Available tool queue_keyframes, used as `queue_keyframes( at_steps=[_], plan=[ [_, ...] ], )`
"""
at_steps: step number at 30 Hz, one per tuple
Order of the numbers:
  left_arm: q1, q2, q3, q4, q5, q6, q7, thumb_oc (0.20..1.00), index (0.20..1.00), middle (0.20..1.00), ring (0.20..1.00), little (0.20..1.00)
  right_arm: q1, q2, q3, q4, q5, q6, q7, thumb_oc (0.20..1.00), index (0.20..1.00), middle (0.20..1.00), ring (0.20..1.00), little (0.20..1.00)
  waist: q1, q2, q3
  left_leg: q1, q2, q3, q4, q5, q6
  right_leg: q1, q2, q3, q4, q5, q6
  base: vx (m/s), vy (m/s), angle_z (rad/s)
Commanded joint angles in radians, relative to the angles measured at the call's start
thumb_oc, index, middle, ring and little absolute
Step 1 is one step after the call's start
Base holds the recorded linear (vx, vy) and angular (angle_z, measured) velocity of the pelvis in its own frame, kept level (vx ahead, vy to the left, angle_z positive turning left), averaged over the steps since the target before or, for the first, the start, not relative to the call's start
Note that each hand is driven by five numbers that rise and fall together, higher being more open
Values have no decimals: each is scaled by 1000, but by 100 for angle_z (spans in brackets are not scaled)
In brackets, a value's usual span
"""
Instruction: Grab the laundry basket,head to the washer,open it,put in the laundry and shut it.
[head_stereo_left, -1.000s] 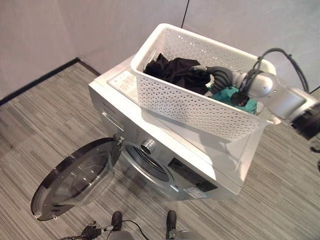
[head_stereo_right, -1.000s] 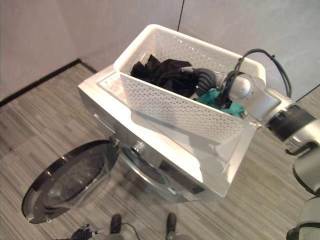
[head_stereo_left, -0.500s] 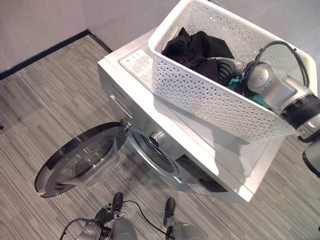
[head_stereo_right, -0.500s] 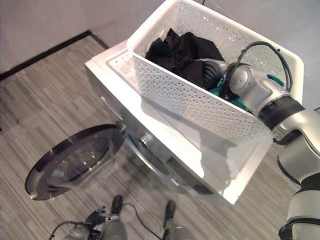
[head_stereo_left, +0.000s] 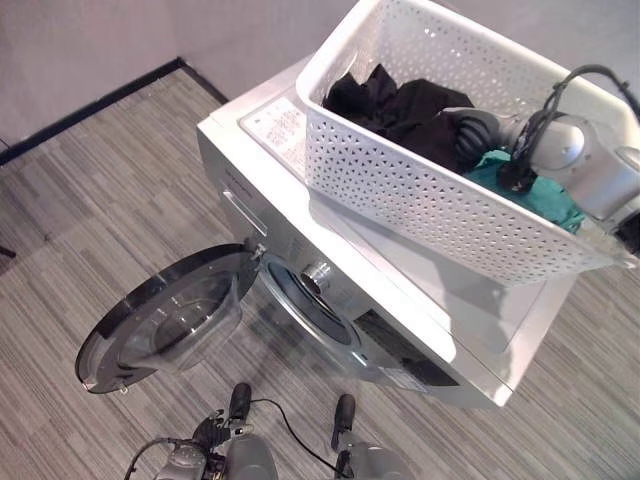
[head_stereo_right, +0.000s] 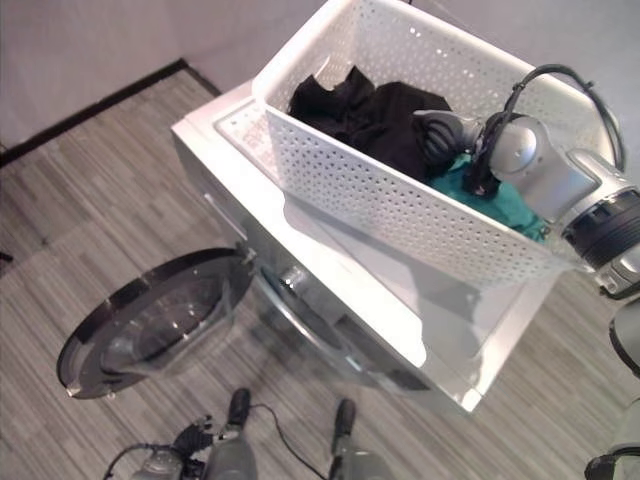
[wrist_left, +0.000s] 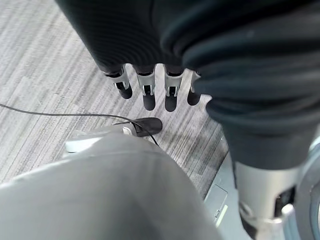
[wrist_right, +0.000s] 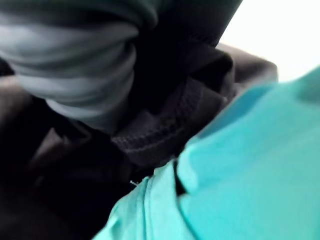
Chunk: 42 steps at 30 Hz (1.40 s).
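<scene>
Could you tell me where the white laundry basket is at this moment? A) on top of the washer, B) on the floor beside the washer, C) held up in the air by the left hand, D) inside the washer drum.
A: the laundry basket rests on the washer top, clothes inside, with the right hand reaching into it, while the round door hangs open below.

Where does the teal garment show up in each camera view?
Left eye: teal garment at the basket's right end, under the right arm.
Right eye: same place, beside the black clothes.
Left wrist: floor and the left hand; no garment.
Right wrist: it covers the lower right.
Shared landmark: the black clothes beside it.
</scene>
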Motion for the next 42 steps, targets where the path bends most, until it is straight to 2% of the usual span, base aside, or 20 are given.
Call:
queue_keyframes(
  at_steps=[1, 7, 12, 19, 23, 26, 30, 33, 39, 42],
  plan=[
    [-27, 0, -37, 43, 20, -8, -6, 1000, 1000, 1000, 1000, 1000, -1, -65, -57, 14, 66, -36, -93, 200, 200, 200, 200, 200, -1, -11, -49, 40, 29, 47, 9, -8, 0, 16, -83, 57, 17, -65, 83, 41, 10, 0],
    [-18, 4, -28, 55, 13, -15, 4, 1000, 1000, 1000, 1000, 1000, -62, -108, -234, 103, 124, -85, -255, 200, 200, 200, 200, 200, -18, -12, -98, 78, 23, 61, 9, -32, 3, 53, -85, 58, 4, -66, 87, 38, 4, -1],
    [-15, 8, -31, 59, 4, -22, 22, 1000, 1000, 1000, 1000, 1000, -145, -65, -347, 156, 149, -117, -373, 200, 200, 200, 200, 200, -27, -13, -135, 110, 21, 74, 9, -50, 9, 75, -86, 68, 1, -64, 88, 17, 2, -5],
    [-8, 2, -37, 50, 4, -19, 41, 1000, 1000, 1000, 1000, 1000, -157, -27, -432, 154, 94, -111, -466, 200, 200, 200, 200, 200, -39, -9, -158, 148, 19, 82, 9, -69, 20, 102, -85, 77, 5, -68, 87, 9, 3, -7],
    [-15, -4, -49, 42, 17, -18, 54, 1000, 1000, 1000, 1000, 1000, -147, -1, -489, 124, 40, -109, -535, 200, 200, 200, 200, 200, -43, -6, -166, 165, 18, 90, 9, -80, 26, 107, -85, 86, 6, -66, 86, 5, 10, -13],
    [-30, -10, -75, -12, 24, -21, 77, 1000, 1000, 1000, 1000, 1000, -146, -2, -585, 55, -94, -101, -679, 200, 200, 200, 200, 200, -51, 2, -176, 191, 14, 95, 9, -99, 40, 114, -90, 100, 8, -57, 89, 6, 17, -4],
    [-33, -6, -102, -46, 48, -28, 86, 1000, 1000, 1000, 1000, 1000, -131, -12, -638, 39, -155, -91, -746, 200, 200, 200, 200, 200, -50, -1, -181, 202, 8, 100, 9, -102, 50, 115, -97, 104, 10, -43, 90, -4, 12, -5],
    [-52, 19, -148, -191, 94, -48, 95, 1000, 1000, 1000, 1000, 1000, -104, -68, -717, -23, -347, -36, -869, 200, 200, 200, 200, 200, -58, 8, -187, 235, -4, 110, 9, -123, 68, 116, -109, 122, 20, -37, 99, -23, 61, -15],
    [-72, 34, -170, -271, 109, -56, 97, 1000, 1000, 1000, 1000, 1000, -73, -106, -774, -57, -396, -15, -921, 200, 200, 200, 200, 200, -73, 4, -184, 266, -17, 130, 20, -146, 84, 115, -121, 155, 33, -36, 110, -1, 69, -15],
    [-77, 54, -180, -331, 128, -62, 94, 1000, 1000, 1000, 1000, 1000, -62, -125, -794, -74, -425, -2, -930, 200, 200, 200, 200, 200, -82, -1, -176, 273, -28, 149, 59, -179, 99, 103, -131, 190, 44, -26, 118, -33, 108, -26]
  ],
)
